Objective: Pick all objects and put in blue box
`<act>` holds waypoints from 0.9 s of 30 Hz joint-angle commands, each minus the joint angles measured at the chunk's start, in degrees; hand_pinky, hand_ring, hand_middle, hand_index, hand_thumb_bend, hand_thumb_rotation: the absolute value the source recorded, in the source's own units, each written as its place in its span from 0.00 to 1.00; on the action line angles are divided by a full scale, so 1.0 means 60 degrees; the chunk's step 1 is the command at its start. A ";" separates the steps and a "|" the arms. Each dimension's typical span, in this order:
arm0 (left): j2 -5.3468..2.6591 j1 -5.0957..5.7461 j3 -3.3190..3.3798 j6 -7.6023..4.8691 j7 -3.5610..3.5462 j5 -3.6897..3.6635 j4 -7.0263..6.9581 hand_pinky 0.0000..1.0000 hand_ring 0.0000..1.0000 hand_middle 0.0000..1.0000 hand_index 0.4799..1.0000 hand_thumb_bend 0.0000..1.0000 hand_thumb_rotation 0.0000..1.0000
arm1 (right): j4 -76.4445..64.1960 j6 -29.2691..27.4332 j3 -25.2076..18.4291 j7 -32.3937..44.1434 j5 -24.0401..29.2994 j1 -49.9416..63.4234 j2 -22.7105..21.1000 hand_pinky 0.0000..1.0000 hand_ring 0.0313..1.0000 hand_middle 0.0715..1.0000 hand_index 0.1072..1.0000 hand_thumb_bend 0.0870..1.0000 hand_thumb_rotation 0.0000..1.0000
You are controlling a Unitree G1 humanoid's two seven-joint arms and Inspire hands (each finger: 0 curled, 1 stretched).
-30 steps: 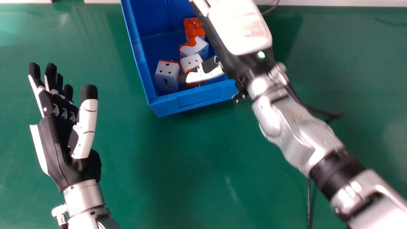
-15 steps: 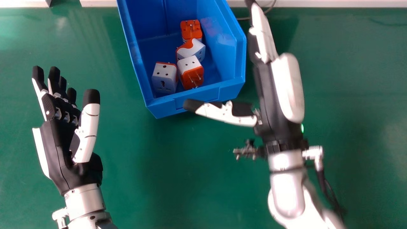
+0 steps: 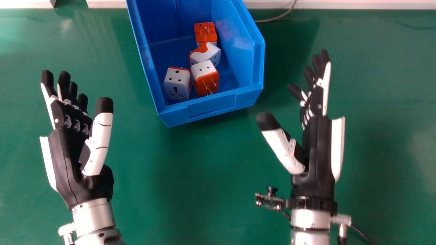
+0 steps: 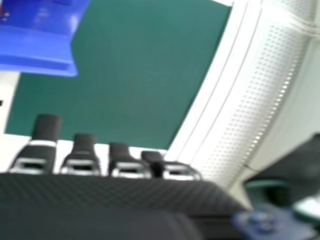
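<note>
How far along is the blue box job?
Done: four orange-and-white plug adapters lie inside the blue box. In hand: nothing; the left hand and right hand are both open. Remaining: no further pick I can make out, so the job looks finished, off-view areas aside.

Bright light leaves pale glare on the table (image 3: 204,177), shadow beside the blue box (image 3: 211,106).

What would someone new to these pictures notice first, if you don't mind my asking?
Probably the bright blue box at the top middle of the head view, with four white-and-orange plug adapters inside it. Next, the two black and white robot hands over the green table, fingers open: the left hand at the view's left, the right hand right of the box.
</note>
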 commanded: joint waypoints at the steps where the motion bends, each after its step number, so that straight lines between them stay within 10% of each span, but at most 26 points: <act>1: -0.0361 0.0101 -0.0177 0.0018 -0.0135 -0.0022 -0.0234 1.00 1.00 0.99 1.00 0.69 0.43 | -0.0007 -0.0420 -0.0108 -0.0239 -0.0176 -0.0054 0.0517 0.85 0.97 0.99 1.00 0.74 0.85; 7: -0.0393 0.0141 -0.0403 0.0008 -0.0341 0.0017 -0.0206 1.00 1.00 0.99 1.00 0.69 0.42 | 0.0072 -0.0448 -0.0229 -0.0393 -0.0411 -0.0129 0.0542 0.89 0.98 1.00 1.00 0.71 0.90; 19: -0.0373 0.0305 -0.0582 0.0029 -0.0259 0.0309 -0.0297 1.00 1.00 0.99 1.00 0.67 0.43 | 0.0016 -0.0207 -0.0222 -0.0255 -0.0453 -0.0159 0.0540 0.92 0.99 1.00 1.00 0.66 0.96; 27: -0.0357 0.0306 -0.0583 0.0020 -0.0298 0.0211 -0.0287 1.00 1.00 1.00 1.00 0.66 0.44 | -0.0096 -0.0048 -0.0258 -0.0103 -0.0441 -0.0129 0.0525 0.94 1.00 1.00 1.00 0.63 0.98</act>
